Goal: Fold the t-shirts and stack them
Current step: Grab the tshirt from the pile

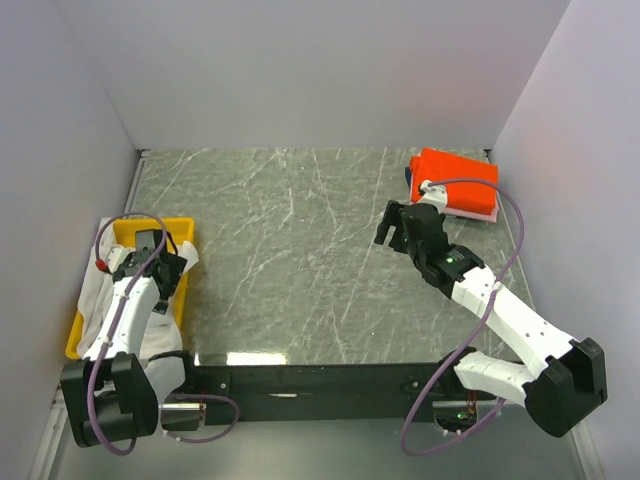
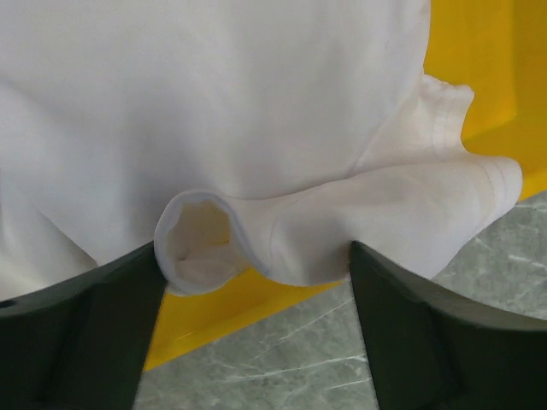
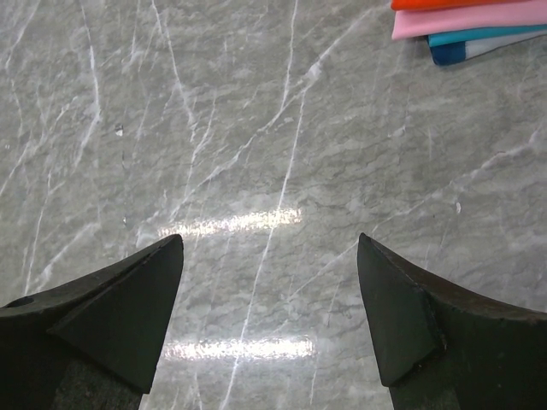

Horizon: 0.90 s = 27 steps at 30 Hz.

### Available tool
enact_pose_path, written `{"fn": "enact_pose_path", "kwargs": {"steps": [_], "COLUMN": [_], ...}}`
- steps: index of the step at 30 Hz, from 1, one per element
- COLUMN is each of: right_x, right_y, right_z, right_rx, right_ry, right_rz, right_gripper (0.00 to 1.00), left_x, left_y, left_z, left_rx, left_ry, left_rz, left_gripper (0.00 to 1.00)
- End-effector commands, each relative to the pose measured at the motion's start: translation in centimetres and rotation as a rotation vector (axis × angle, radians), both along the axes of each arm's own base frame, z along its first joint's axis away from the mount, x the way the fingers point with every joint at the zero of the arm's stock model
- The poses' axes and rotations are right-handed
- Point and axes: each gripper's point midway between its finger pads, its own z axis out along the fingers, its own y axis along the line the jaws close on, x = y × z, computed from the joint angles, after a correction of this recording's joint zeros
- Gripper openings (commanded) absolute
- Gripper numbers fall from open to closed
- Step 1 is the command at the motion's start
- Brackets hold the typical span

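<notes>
A crumpled white t-shirt (image 2: 214, 102) lies in the yellow tray (image 2: 479, 68) at the table's left edge and spills over its near side (image 1: 100, 300). My left gripper (image 2: 256, 248) hovers low over it, open, with a rolled hem (image 2: 201, 243) of the shirt hanging between the fingertips. At the back right sits a folded stack with the orange-red shirt (image 1: 455, 178) on top. The right wrist view catches the stack's corner: orange-red, then pink (image 3: 461, 21), then blue (image 3: 479, 38). My right gripper (image 1: 395, 222) hangs open over bare table, just left of the stack.
The grey marble table (image 1: 300, 260) spreads between the tray and the stack. White walls close in the left, back and right sides. Both arm bases sit on a black rail (image 1: 320, 380) along the near edge.
</notes>
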Motion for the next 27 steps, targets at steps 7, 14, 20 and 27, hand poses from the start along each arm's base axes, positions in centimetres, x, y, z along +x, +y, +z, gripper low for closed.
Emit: {"fn": "enact_pose_path", "kwargs": {"steps": [7, 14, 20, 27], "right_x": [0.3, 0.4, 0.5, 0.8], "right_y": [-1.0, -1.0, -0.7, -0.7], "right_z": [0.7, 0.7, 0.6, 0.8], "right_rx": [-0.004, -0.009, -0.008, -0.014], "right_ry": [-0.036, -0.034, -0.032, -0.035], "right_rz": [-0.053, -0.05, -0.043, -0.041], "right_gripper": [0.88, 0.88, 0.88, 0.88], "left_x": [1.1, 0.9, 1.3, 3.5], "left_y": [1.3, 1.8, 2.5, 4.5], "left_z": [-0.4, -0.9, 0.9, 8.9], "left_rx": [0.028, 0.033, 0.038, 0.111], "left_ry": [-0.03, -0.012, -0.058, -0.203], "left_rz": [0.037, 0.051, 0.076, 0.134], "left_gripper": [0.58, 0.03, 0.0, 0.0]}}
